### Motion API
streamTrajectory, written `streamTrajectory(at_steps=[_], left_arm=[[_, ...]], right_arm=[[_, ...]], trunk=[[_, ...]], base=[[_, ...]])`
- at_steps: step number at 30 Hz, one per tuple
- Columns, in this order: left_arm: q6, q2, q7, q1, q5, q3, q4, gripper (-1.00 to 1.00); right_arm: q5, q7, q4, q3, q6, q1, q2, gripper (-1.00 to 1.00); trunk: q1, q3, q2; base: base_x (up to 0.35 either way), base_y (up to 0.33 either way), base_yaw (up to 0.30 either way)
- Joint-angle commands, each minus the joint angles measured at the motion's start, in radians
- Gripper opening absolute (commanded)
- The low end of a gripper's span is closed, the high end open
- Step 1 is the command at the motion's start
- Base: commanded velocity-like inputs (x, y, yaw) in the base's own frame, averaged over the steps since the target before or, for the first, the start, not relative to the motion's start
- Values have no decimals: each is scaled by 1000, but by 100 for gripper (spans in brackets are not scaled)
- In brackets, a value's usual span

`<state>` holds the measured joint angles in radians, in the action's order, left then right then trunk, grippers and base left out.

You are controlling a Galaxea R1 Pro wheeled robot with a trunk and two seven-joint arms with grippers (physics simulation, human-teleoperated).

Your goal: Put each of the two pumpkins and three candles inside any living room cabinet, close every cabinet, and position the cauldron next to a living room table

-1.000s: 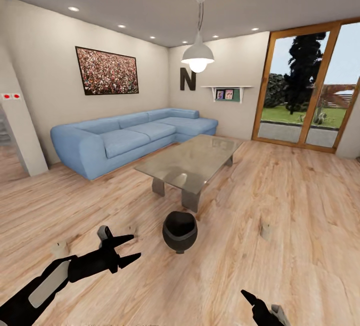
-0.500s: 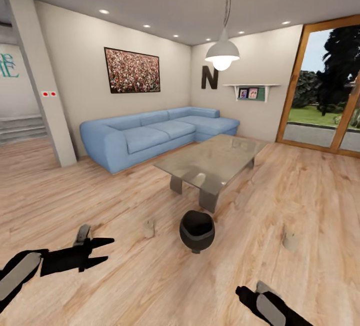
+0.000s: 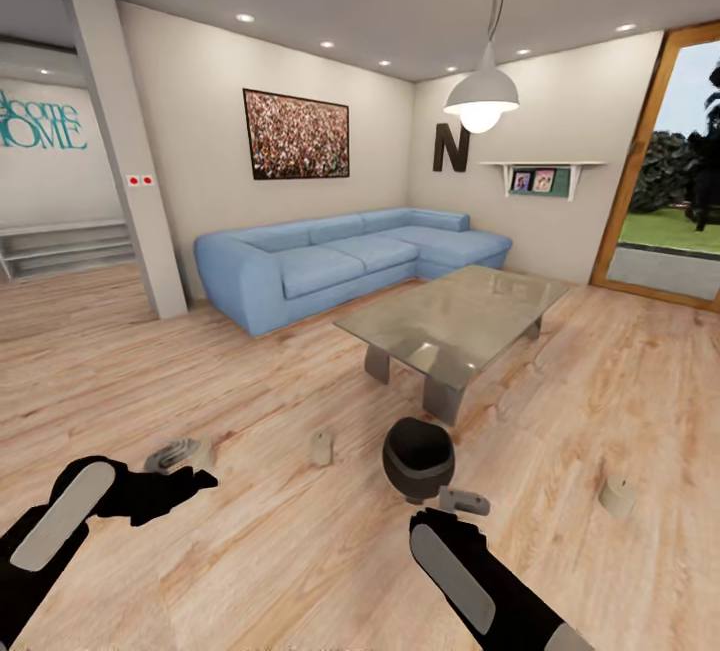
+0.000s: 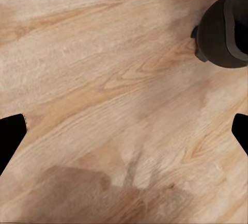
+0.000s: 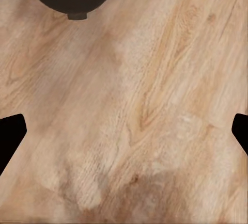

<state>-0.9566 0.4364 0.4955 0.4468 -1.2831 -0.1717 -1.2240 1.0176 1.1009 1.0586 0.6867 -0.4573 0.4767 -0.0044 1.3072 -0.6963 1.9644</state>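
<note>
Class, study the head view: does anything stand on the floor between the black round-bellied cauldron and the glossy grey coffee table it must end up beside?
Nothing visible does. The black round-bellied cauldron sits on bare wooden floor just short of the glossy grey coffee table, near its closest leg. The pale stubby candles stand off to either side, outside that gap.

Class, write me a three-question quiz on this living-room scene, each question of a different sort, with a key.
1. True or false: the cauldron stands on the coffee table.
2. How many candles show on the floor in the head view? A) one B) three C) four
3. Fill in: the left gripper has its jaws ____ with nothing between them.

Key: 1 false, it stands on the floor beside the table; 2 B, two left of the cauldron, one right; 3 open.
</note>
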Motion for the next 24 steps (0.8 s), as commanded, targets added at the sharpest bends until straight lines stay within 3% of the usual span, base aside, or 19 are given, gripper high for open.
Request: streamTrajectory(at_steps=[1,5,12,19,24], left_arm=[[-1,-2,16,1,-12,6,-1,100],[-10,-9,29,1,-13,37,-2,100],[-11,-9,32,0,-7,44,-13,100],[-11,-8,30,0,-7,45,-15,100],[-12,-10,29,0,-7,45,-19,100]], right_arm=[[1,9,1,2,-11,1,1,100],[4,11,9,0,-11,1,3,100],[14,-55,9,4,-10,1,14,100],[4,-285,-23,4,72,0,12,100],[5,-338,-31,5,82,0,12,100]], trunk=[[0,-2,1],[0,-7,1],[0,-16,1],[0,-25,1],[0,-29,1]], base=[[0,0,181],[0,0,181],[15,53,180],[29,257,187],[3,144,133]])
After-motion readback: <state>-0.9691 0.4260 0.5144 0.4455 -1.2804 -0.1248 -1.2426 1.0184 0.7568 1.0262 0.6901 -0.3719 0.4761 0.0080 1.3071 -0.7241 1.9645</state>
